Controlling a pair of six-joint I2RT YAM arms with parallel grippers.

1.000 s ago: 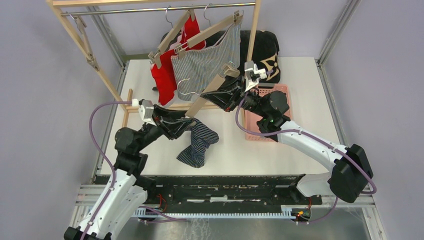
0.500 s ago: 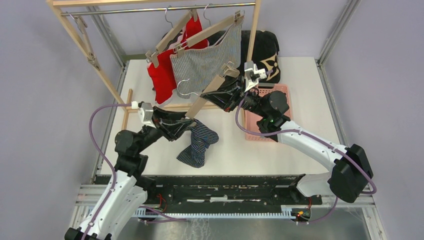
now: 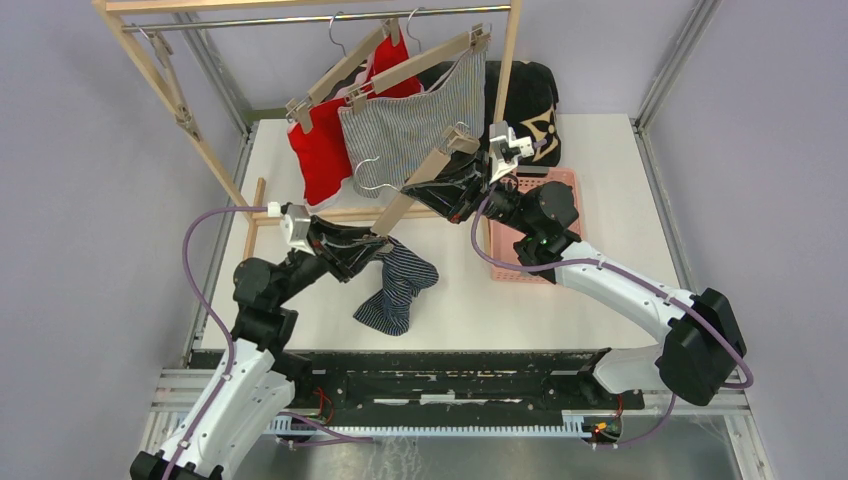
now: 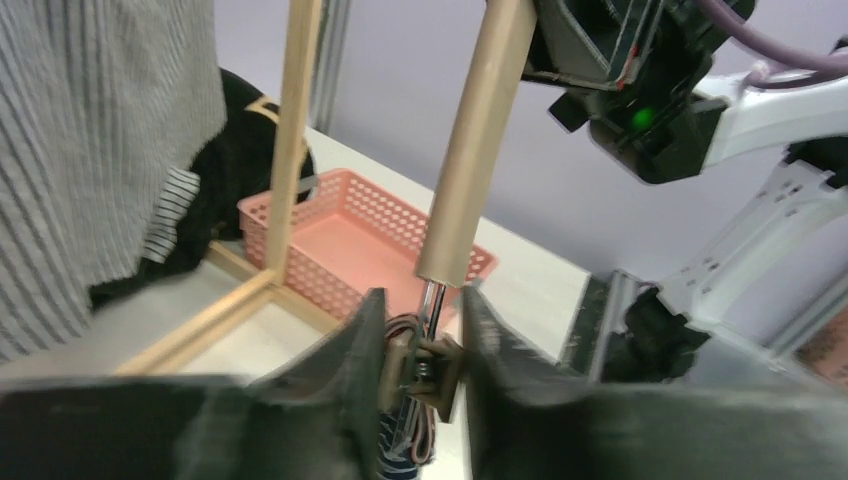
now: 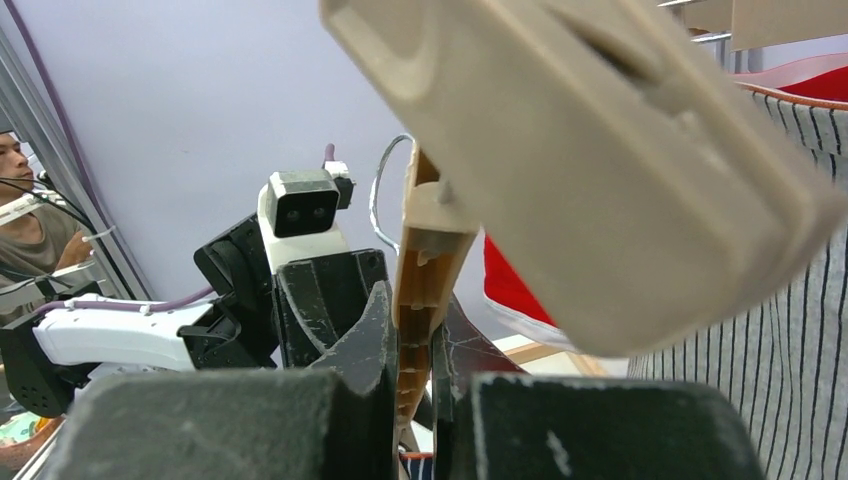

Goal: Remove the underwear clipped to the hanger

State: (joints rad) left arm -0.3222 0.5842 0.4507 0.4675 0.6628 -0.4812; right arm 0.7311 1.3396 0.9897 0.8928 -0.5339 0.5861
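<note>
My right gripper point(image 3: 441, 186) is shut on the bar of a tan hanger point(image 3: 420, 180), held tilted off the rail. In the right wrist view the hanger point(image 5: 418, 290) stands edge-on between the fingers of that gripper point(image 5: 412, 345). My left gripper point(image 3: 377, 245) is closing on the clip point(image 4: 425, 362) at the hanger's lower end. The dark navy striped underwear point(image 3: 398, 288) hangs from that clip down to the table. The red underwear point(image 3: 320, 150) and the grey pinstriped underwear point(image 3: 410, 125) hang clipped to two other hangers on the rail.
A wooden rack frame point(image 3: 180, 110) with a metal rail point(image 3: 250, 20) stands at the back left. A pink basket point(image 3: 560, 185) sits at the right, under my right arm. A black cushion point(image 3: 530, 90) lies behind it. The rack's base bar point(image 3: 330, 213) lies across the table.
The red and grey pairs on the rail have swung a little to the left. My left arm has shifted slightly right. My left gripper has closed further; my right grip is unchanged.
</note>
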